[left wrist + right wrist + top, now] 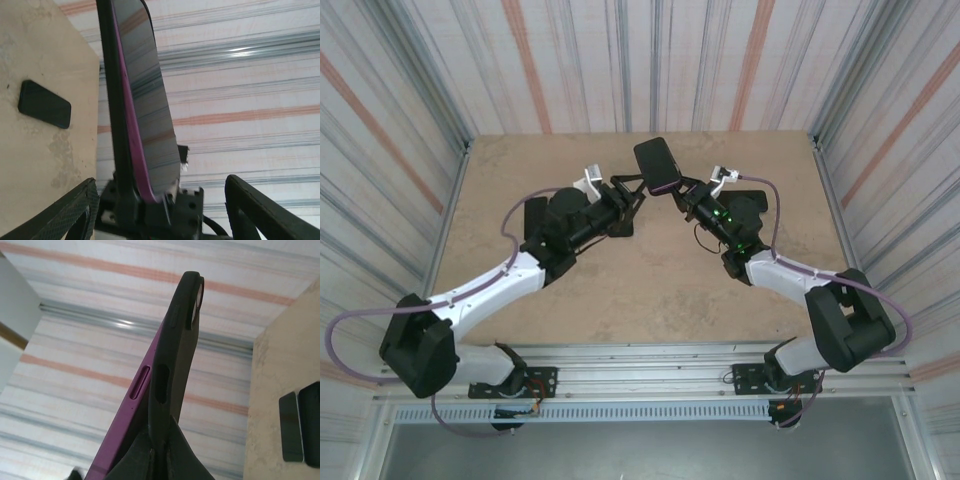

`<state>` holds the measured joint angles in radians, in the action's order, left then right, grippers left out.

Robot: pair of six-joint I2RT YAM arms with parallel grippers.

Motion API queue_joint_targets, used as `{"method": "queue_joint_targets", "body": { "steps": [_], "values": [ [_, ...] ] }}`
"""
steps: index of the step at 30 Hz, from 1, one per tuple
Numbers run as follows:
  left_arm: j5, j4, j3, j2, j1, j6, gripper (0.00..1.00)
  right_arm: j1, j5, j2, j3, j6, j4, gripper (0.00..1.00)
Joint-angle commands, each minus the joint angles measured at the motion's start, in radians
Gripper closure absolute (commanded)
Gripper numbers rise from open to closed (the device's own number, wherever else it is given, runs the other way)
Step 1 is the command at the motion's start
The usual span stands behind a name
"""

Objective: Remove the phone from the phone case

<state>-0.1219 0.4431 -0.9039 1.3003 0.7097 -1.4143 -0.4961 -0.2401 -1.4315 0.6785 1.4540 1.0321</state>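
Note:
The phone [658, 163] is held up above the table's far middle, partly in its black phone case [176, 335]. In the right wrist view the purple phone [131, 412] has peeled away from the case along its lower side. My right gripper [167, 440] is shut on the case's edge. It reaches the phone from the right [682, 192]. In the left wrist view the glossy screen [147, 100] with its purple rim stands upright beside the case [109, 100]. My left gripper [161, 182] is open, its fingers [75, 210] wide on either side and not touching the phone.
A dark flat slab [45, 104] lies on the tan table [640, 290]. The right wrist view has two dark flat pieces [292, 427] lying side by side on the table. Striped walls [640, 60] close in the table on three sides.

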Motion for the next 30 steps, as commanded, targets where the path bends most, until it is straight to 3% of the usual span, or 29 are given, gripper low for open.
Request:
{"method": "queue_joint_targets", "body": {
  "steps": [1, 6, 15, 30],
  "values": [
    [0.116, -0.078, -0.011, -0.058, 0.038, -0.025, 0.31, -0.012, 0.091, -0.012, 0.056, -0.046, 0.081, 1.00],
    [0.166, -0.093, -0.031, -0.058, 0.091, -0.073, 0.35, -0.033, 0.136, -0.040, 0.062, -0.069, 0.105, 1.00],
    [0.157, 0.021, -0.070, 0.028, 0.099, -0.104, 0.50, -0.067, 0.159, -0.049, 0.077, -0.123, 0.102, 1.00],
    [0.159, 0.082, -0.079, 0.097, 0.078, -0.129, 0.54, -0.075, 0.144, -0.043, 0.070, -0.160, 0.115, 1.00]
  ]
}}
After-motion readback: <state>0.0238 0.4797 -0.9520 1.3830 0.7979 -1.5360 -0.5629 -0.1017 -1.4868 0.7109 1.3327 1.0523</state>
